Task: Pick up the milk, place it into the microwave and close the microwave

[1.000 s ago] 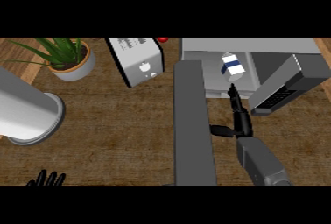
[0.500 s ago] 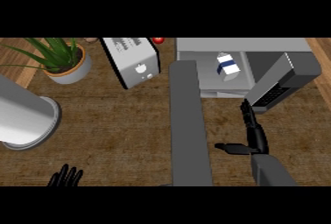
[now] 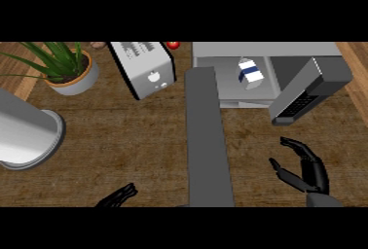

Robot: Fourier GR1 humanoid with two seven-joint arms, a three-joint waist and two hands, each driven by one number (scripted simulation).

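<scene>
The milk carton (image 3: 249, 74), white with a blue band, stands inside the open microwave (image 3: 237, 51) at the upper right. The microwave's door (image 3: 310, 91) swings out down the middle, wide open. My right hand (image 3: 307, 169) is open, fingers straight, low on the right, to the right of the door and apart from the carton. Only the fingers of my left hand (image 3: 119, 197) show at the bottom edge, relaxed and open.
The long grey door (image 3: 208, 141) runs down the middle from the microwave. A toaster (image 3: 146, 68) and a potted plant (image 3: 68, 68) stand at the upper left. A large grey pot (image 3: 25, 138) sits at the left edge. A red item (image 3: 173, 44) peeks behind the toaster.
My right hand has let go of the milk and drawn back down away from the microwave. The left hand's fingers have shifted right along the bottom edge.
</scene>
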